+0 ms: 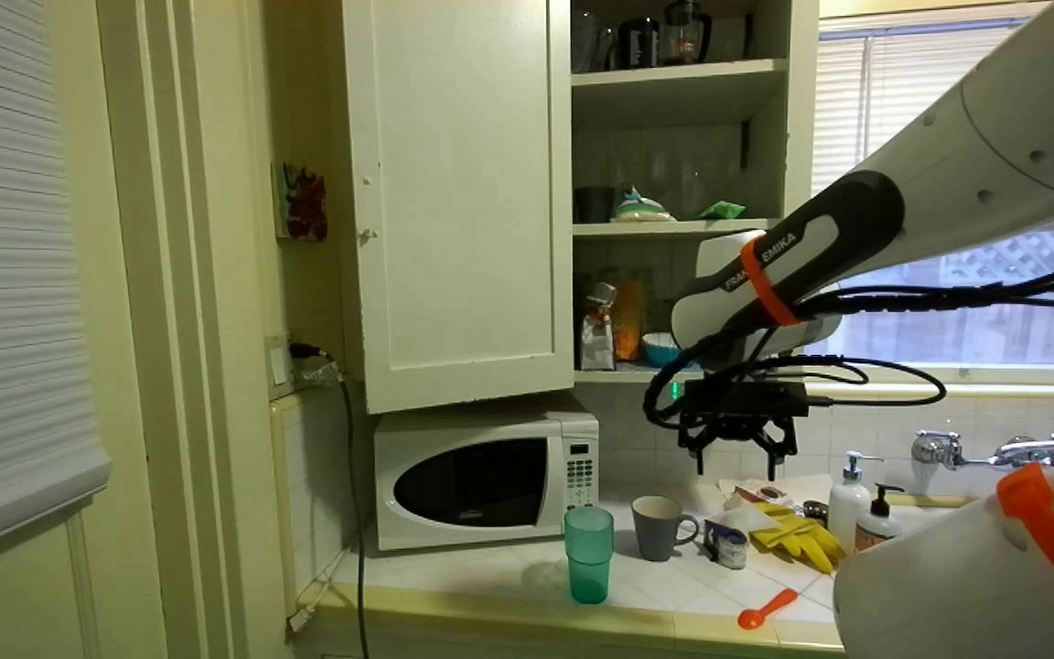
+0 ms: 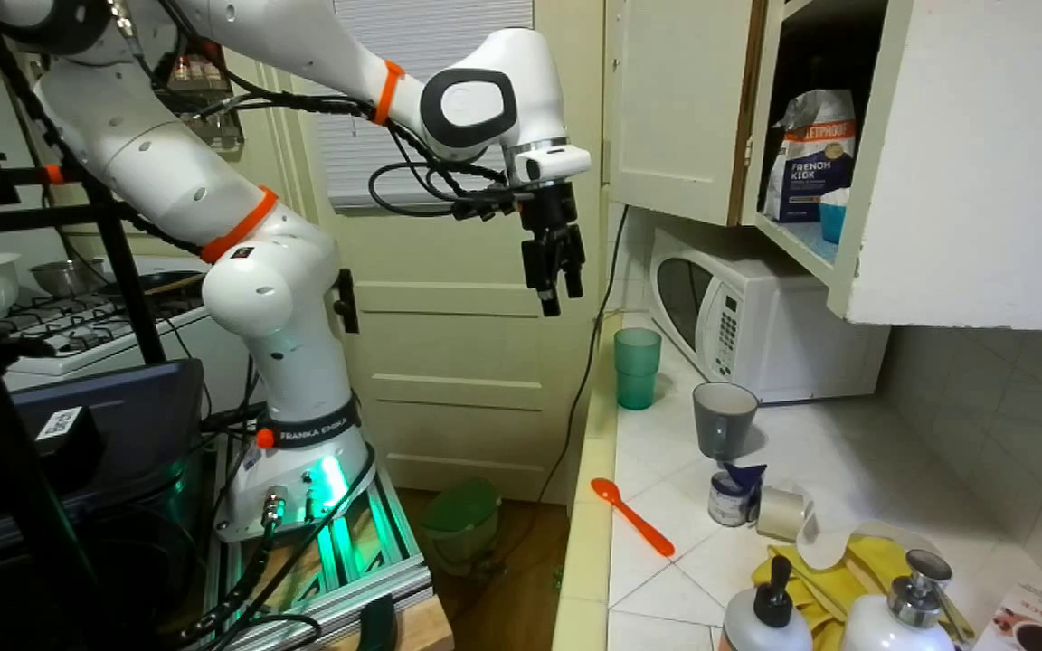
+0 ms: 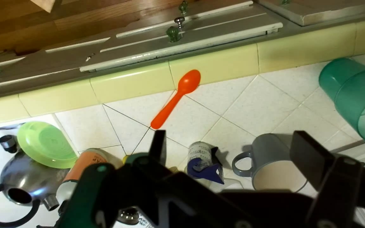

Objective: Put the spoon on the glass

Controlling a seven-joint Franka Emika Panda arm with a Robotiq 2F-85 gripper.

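Wrist view shows the orange spoon (image 3: 177,96) lying on the tiled tabletop (image 3: 258,107), well apart from the teal-green tumbler (image 3: 356,93), and the hand (image 3: 230,141) hangs higher, with its jaws spread wide.

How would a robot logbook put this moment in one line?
end effector: open, empty, aloft | orange spoon: lying on counter | green glass: upright on counter | placement: not done

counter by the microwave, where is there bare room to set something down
Bare tile lies between the orange spoon and the teal glass, bordered by the yellow edge and the grey mug. Another patch lies between microwave, tiled wall and yellow gloves. Crowded: around the gloves, beside two pump bottles and a can.
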